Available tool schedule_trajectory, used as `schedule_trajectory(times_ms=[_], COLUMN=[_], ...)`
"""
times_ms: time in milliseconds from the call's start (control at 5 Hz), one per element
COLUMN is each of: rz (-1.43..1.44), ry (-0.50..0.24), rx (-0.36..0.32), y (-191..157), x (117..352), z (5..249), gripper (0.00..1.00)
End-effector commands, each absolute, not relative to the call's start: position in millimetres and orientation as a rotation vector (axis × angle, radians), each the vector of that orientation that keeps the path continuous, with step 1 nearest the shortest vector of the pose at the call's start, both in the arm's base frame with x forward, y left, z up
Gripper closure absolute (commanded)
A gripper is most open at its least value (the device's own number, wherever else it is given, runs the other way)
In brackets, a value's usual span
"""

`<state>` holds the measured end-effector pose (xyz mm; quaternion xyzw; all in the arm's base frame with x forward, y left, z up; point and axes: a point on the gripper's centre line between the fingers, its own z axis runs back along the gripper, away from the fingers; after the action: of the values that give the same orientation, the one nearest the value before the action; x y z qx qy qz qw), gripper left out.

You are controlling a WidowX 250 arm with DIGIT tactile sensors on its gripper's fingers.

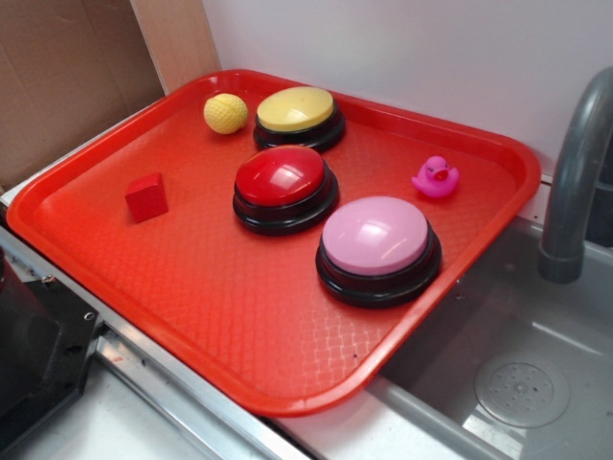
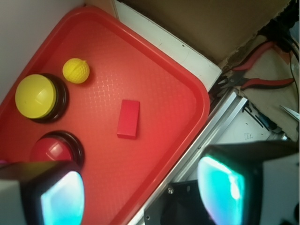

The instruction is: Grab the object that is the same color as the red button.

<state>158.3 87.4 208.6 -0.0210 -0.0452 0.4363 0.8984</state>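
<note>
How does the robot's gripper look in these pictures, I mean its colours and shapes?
Only the wrist view shows the gripper. Two fingers fill the bottom corners, blurred by closeness. Each has a dark, blocky frame around a rounded, glossy pad that glows turquoise to white. No cables or markings on them are visible. The arm itself is out of view.

We saw a matt red oblong block on a plastic tray [image 1: 239, 316] with a fine textured floor. The red button [image 1: 281, 176] had a glossy dome; the yellow ball [image 1: 225, 113] looked dimpled; the sink [image 1: 536, 383] was dull metal.
</note>
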Motion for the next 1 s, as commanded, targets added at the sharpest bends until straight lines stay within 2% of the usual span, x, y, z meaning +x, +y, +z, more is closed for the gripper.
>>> schedule_trajectory(times_ms=[0,200,400,600,800], rz=[0.876,0.858,0.855,0.847,0.832], ry=[-0.082,-0.026,0.012,0.031,0.033], rx=[0.01,0.029,0.015,0.028,0.006], y=[97.5,90.9,83.0,81.9,84.8], x=[164.8,175.2,171.6,168.6,170.7], z=[179.0,145.6,115.0,86.4,60.2], gripper=[0.0,0.0,0.0,0.0,0.0])
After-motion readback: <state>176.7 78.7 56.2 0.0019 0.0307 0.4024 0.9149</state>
